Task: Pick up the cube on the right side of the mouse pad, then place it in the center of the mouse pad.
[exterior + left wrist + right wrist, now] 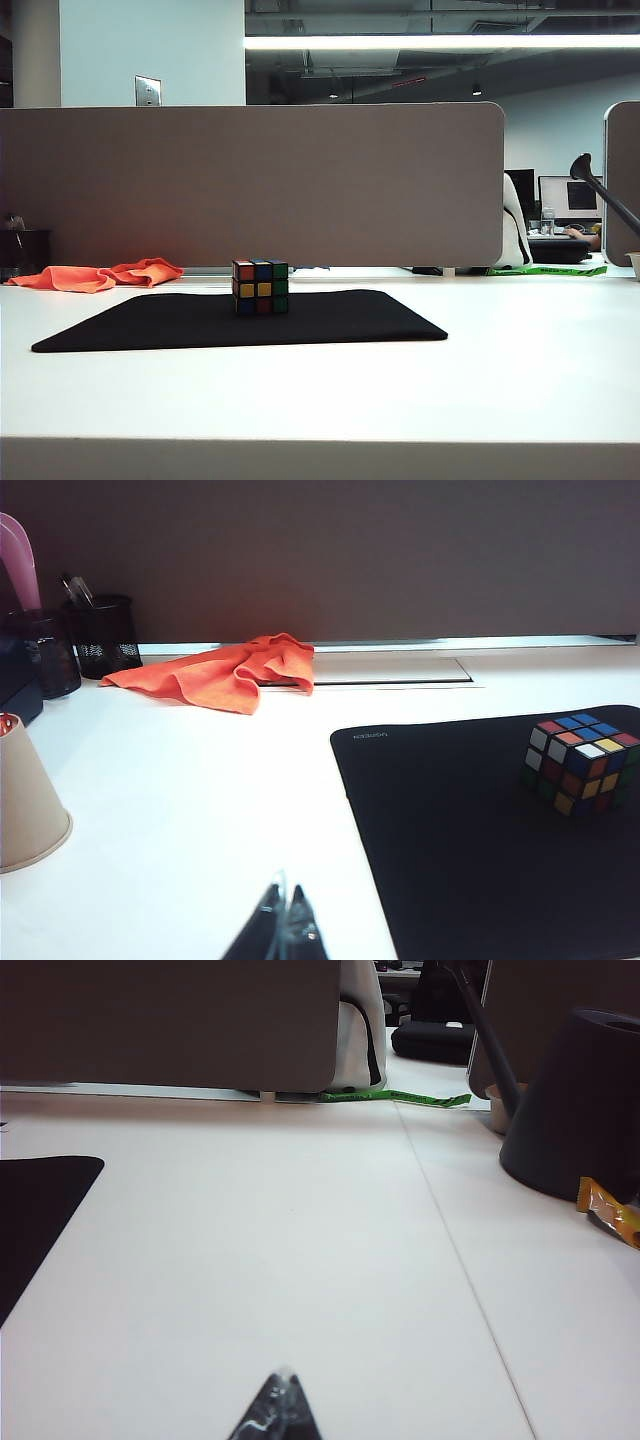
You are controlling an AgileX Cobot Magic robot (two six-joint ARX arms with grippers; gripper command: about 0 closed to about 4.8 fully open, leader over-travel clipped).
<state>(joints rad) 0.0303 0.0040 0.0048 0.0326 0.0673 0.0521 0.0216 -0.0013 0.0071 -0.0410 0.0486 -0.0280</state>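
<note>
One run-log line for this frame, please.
stickered puzzle cube: on black mat, centre | left tool: shut, empty | right tool: nearly shut

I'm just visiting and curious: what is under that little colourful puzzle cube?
The small multicoloured puzzle cube sits on the large flat black mouse pad, near its middle. The white table lies beneath the pad. The cube's bottom face is hidden.

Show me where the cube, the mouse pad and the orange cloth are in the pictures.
cube (261, 286), exterior view, on its front face.
mouse pad (150, 322), exterior view, on bare black surface left of the cube.
orange cloth (232, 672), left wrist view, on the middle of its folds.
</note>
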